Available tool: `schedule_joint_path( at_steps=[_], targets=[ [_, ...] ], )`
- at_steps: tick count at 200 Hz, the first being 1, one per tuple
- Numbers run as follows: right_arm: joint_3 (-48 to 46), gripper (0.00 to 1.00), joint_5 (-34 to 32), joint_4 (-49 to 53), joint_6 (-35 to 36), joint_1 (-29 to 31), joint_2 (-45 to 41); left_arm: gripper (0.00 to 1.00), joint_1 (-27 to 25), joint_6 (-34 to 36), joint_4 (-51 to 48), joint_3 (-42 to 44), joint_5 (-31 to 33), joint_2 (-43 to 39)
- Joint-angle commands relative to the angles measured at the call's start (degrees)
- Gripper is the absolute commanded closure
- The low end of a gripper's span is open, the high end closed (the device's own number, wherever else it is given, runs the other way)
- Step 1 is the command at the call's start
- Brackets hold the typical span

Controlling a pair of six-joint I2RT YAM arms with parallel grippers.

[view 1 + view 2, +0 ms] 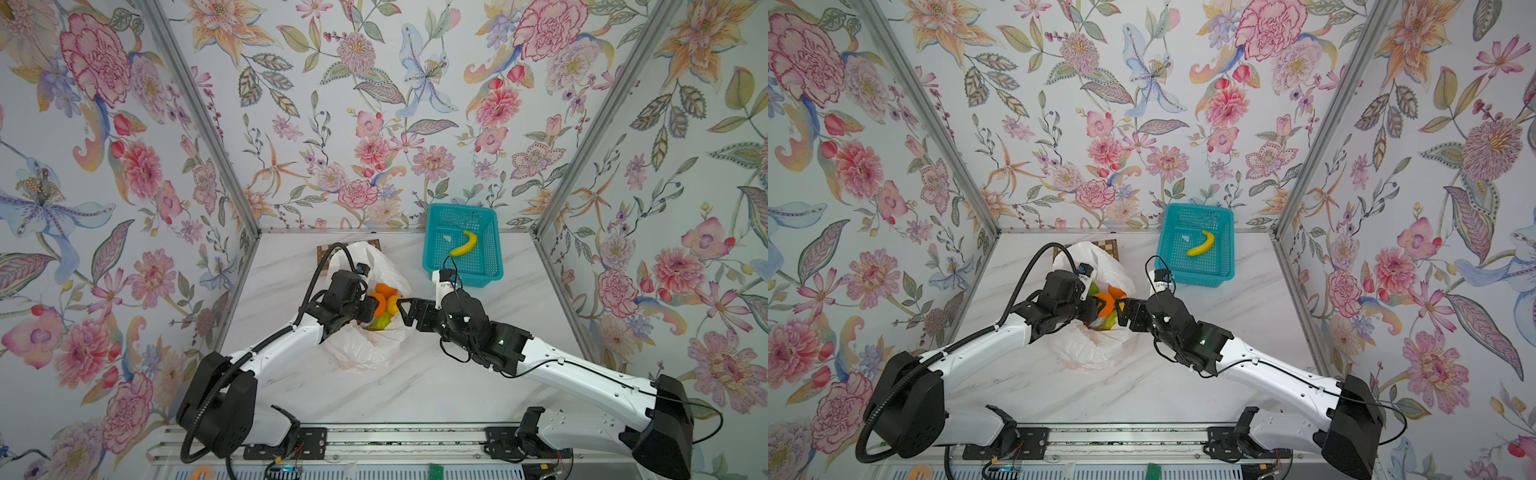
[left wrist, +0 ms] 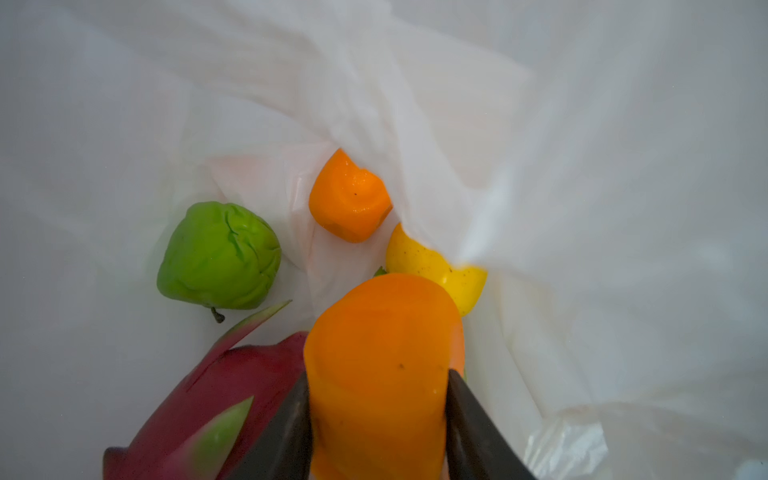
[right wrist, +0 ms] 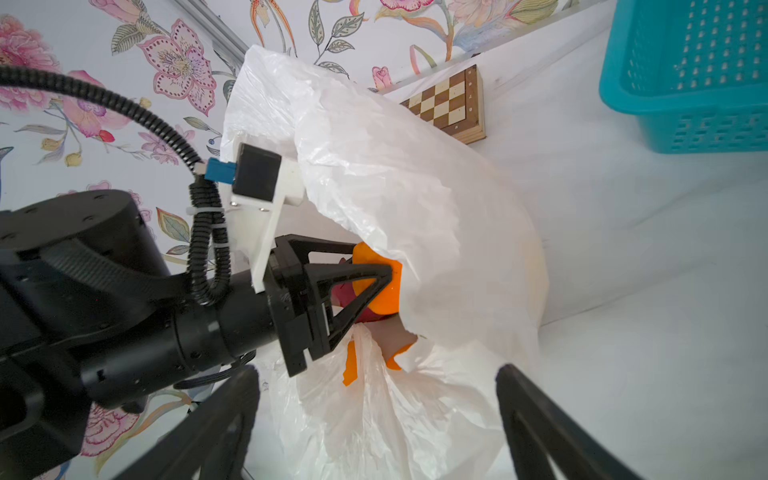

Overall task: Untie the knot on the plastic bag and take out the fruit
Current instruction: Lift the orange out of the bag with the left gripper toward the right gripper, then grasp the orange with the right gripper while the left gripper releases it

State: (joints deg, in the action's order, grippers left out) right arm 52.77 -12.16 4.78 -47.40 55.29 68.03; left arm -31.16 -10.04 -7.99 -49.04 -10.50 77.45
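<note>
Pinching smooth orange (image 2: pixel 382 365) inside crinkly plastic bag (image 2: pixel 582 166).

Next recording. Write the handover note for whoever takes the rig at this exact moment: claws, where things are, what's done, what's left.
Left claw: inside the bag, shut on an orange.
Right claw: open, holding nothing, beside the bag's opening.
Bag: on the table, mouth open, no knot on view. Inside lie a green fruit, a second orange, a yellow fruit and a dragon fruit.
Basket: behind the bag to the right, with a banana in it.
Done: bag opened, orange gripped.
Left: lift the orange out, then the other pieces.
</note>
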Motion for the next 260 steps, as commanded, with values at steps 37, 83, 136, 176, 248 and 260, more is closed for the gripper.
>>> schedule_joint_path(
  at_steps=[37, 83, 136, 176, 248, 260],
  targets=[
    [-0.4, 0.1, 3.1, -0.9, -0.6, -1.8, -2.9, 0.68, -0.6, 7.9, 2.9, 6.2, -4.9, -12.8],
    [0.2, 0.09, 5.9, -0.6, 0.9, -3.6, -6.0, 0.68, -0.5, 14.3, 4.3, 7.6, -7.9, -21.0],
    [2.1, 0.06, 14.2, -1.7, 4.5, -5.1, -8.1, 0.68, -0.6, 19.4, 8.5, 5.3, -11.8, -24.0],
    [3.4, 0.01, 21.7, -4.1, 4.1, -6.3, -7.5, 0.68, -1.0, 24.5, 15.3, 3.7, -20.1, -23.7],
    [3.0, 0.01, 33.4, -15.7, -6.1, -9.8, -4.6, 0.66, -4.0, 34.6, 20.5, -0.8, -28.0, -20.3],
    [2.9, 0.01, 33.9, -17.3, -6.9, -9.9, -4.2, 0.66, -4.8, 35.1, 21.6, -1.1, -28.2, -19.7]
  ],
)
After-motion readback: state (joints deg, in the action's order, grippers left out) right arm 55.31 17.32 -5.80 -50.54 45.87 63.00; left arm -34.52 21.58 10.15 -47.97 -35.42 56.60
